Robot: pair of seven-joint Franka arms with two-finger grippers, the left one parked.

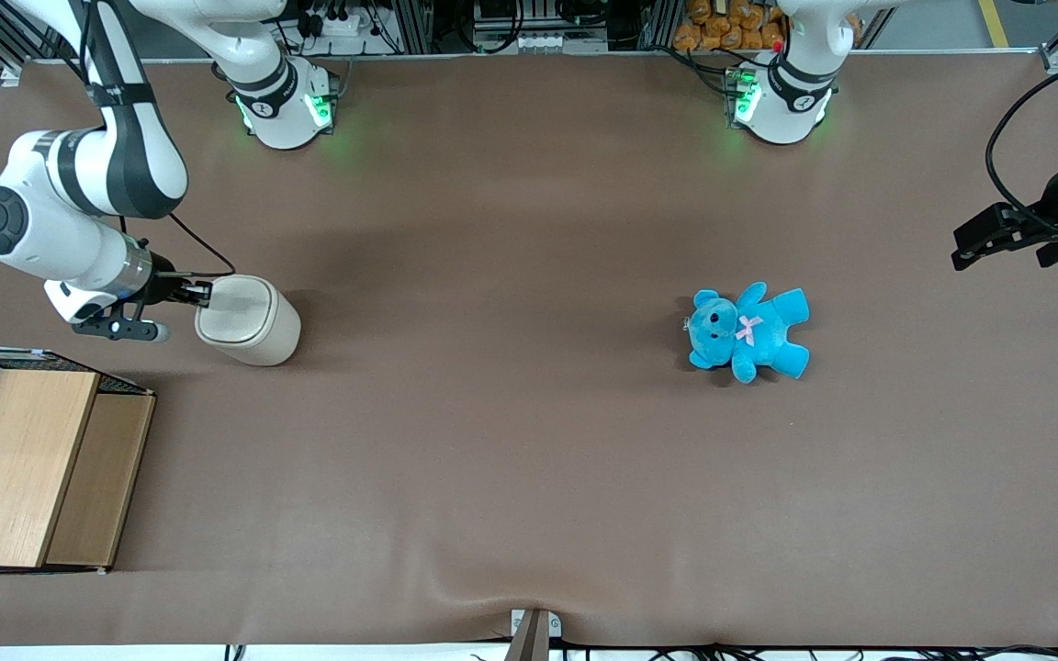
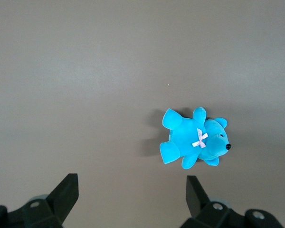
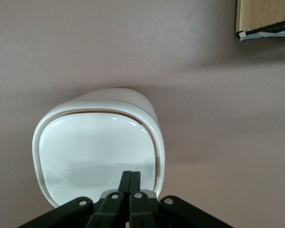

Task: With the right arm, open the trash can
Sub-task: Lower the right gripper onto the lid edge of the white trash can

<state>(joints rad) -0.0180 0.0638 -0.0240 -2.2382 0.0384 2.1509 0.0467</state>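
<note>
A: Our gripper (image 3: 131, 183) has its two fingers pinched together with nothing between them, the tips resting over the edge of the trash can's (image 1: 249, 319) flat lid (image 3: 97, 154), at the side toward the working arm's end of the table.

B: And where do we have the can itself?

A: Upright on the brown table (image 1: 511, 413), near the working arm's end, a little farther from the front camera than the wooden box (image 1: 33, 468). The right arm (image 1: 79, 216) reaches in low from the table's edge. In the wrist view we see a thin dark gap along the lid's rim away from the fingertips, so it looks slightly raised there; we judge it is barely open, if at all.

B: So how do we do this well?

A: We would keep the closed tips right on the lid's margin, press or lift gently in line with the hinge, and watch that the light tub does not slide or tip. Which edge carries the hinge we cannot tell.

B: Any writing?

A: None readable on the can or lid. The blue teddy bear (image 1: 748, 330) lies well apart, toward the parked arm's end.
</note>
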